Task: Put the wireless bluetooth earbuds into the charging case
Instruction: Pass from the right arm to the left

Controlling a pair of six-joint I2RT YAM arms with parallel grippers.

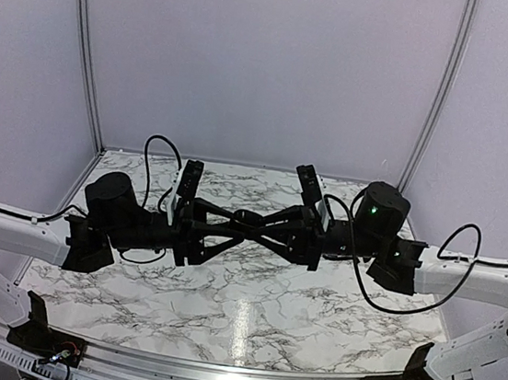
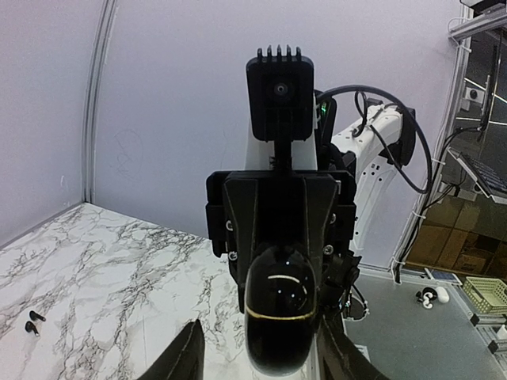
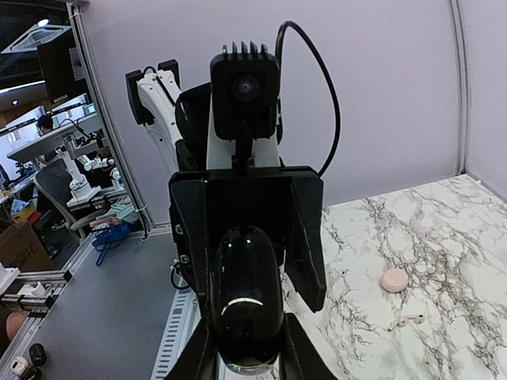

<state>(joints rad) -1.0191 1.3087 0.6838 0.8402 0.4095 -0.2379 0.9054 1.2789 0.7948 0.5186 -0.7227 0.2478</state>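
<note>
Two tiny black earbuds (image 2: 32, 321) lie on the marble at the far left of the left wrist view. The pale pink charging case (image 3: 394, 279) lies closed on the marble at the right of the right wrist view. Neither shows in the top view. Both grippers meet tip to tip above the table's middle. My right gripper (image 3: 247, 360) (image 1: 270, 222) is shut on a glossy black rounded lump (image 3: 247, 293) (image 2: 279, 305) with a thin seam. My left gripper (image 2: 265, 362) (image 1: 230, 220) is open, with its fingers (image 2: 184, 355) spread either side of the lump.
Two pale earbud-shaped pieces (image 3: 404, 321) lie just in front of the pink case. The marble table (image 1: 248, 310) is walled by pale panels on three sides. Both arms span its middle, with cables looping off them.
</note>
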